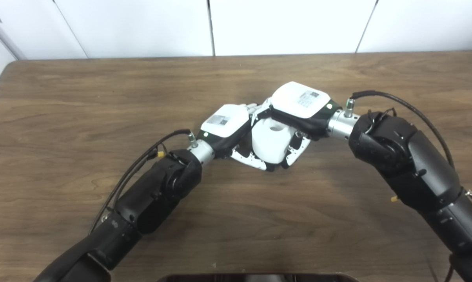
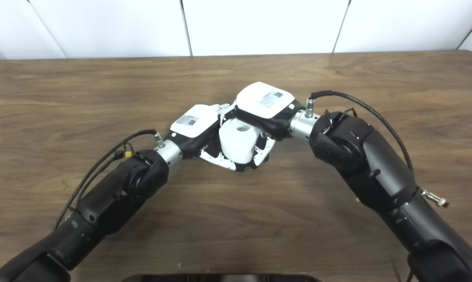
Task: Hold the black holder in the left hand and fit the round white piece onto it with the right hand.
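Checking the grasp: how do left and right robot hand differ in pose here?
The left robot hand sits lower and farther from the camera; the right robot hand sits higher and nearer to it, partly over the white piece. The left hand's fingers curl under the piece from the left; the right hand's fingers wrap its right side. Both touch the piece above the table. The black holder is not visible.

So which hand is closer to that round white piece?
Neither clearly. The right hand wraps the round white piece from above and its right; the left hand presses against its left side.
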